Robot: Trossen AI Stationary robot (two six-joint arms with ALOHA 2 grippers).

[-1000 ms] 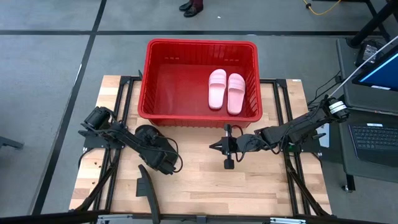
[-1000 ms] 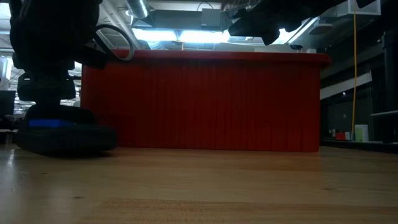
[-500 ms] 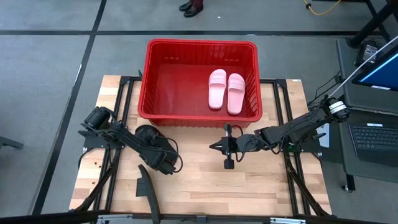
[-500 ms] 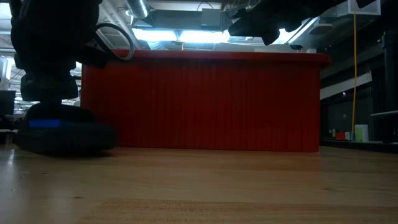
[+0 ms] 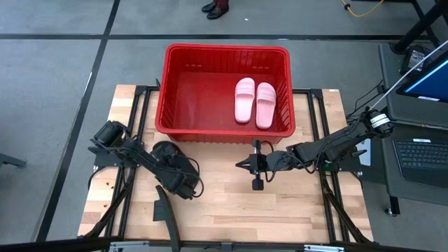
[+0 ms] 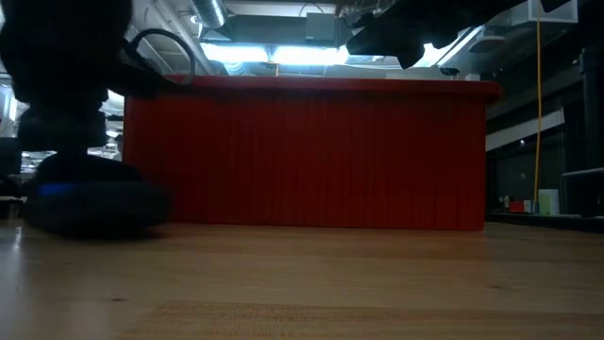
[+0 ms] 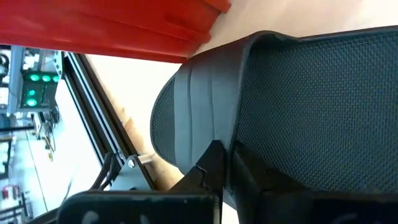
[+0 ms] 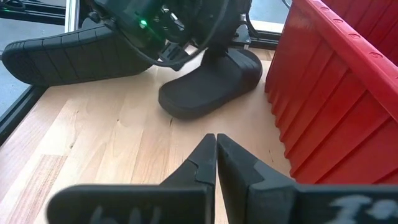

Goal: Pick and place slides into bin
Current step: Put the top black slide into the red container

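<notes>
Two pink slides (image 5: 255,102): lying side by side in the red bin (image 5: 179,63), toward its right end, unchanged from a second ago.
Left gripper (image 5: 183,183): low over the counter (image 5: 294,210) just in front of the bin's left corner; fingers (image 7: 214,167), spread a second ago, have now closed on the strap of a black slide (image 7: 298,112) resting there.
Second black slide (image 5: 162,208): lying near the counter's front-left edge, where it was before.
Right gripper (image 5: 256,164): hovering mid-counter in front of the bin, fingers (image 8: 202,163) pressed together on nothing, no change.
</notes>
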